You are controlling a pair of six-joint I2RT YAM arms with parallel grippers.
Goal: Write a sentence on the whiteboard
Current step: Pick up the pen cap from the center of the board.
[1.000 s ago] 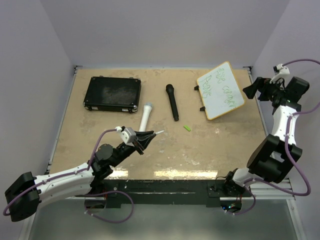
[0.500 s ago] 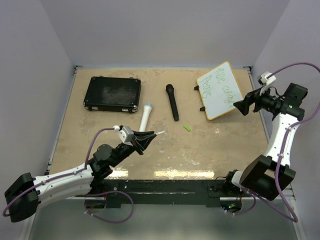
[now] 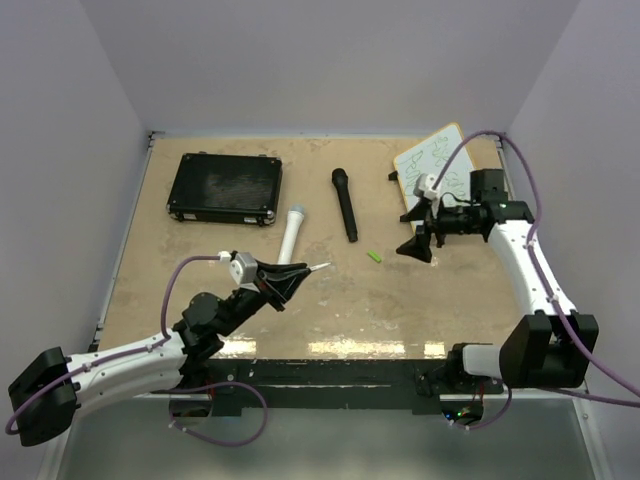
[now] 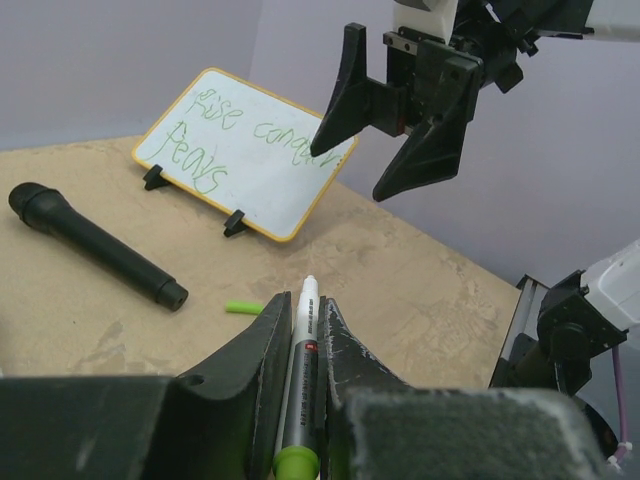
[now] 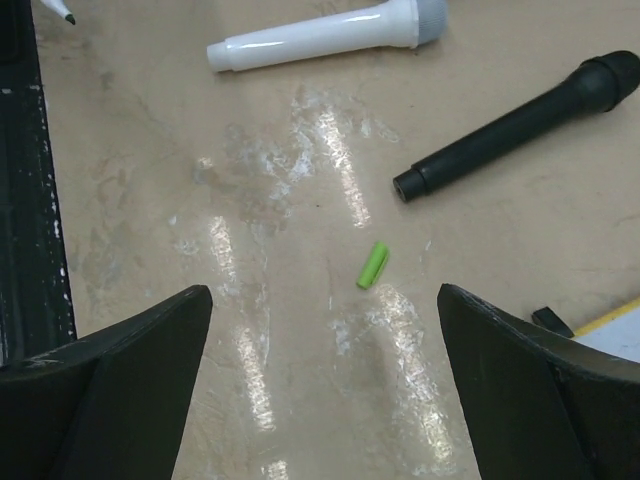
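Tan tabletop (image 3: 450,290); board (image 4: 260,150) lettered. Left gripper (image 4: 303,305) clamps marker (image 4: 298,400); right gripper (image 5: 325,295) spread wide above cap (image 5: 373,265). Descend centred, pinch across cap's short axis.

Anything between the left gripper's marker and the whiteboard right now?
Yes. The open right gripper hangs in front of the right edge of the whiteboard, seen from the left gripper holding the marker. A green cap lies between them. The board's left half looks unblocked.

Right gripper (image 5: 325,300): we see its fingers spread wide.
Green cap (image 5: 373,265): lying on the table (image 5: 250,180), between those fingers.
Black microphone (image 5: 515,125): near the cap, not touching.
White microphone (image 5: 320,35): well apart from the cap.
Whiteboard (image 5: 615,340): we catch only a corner.
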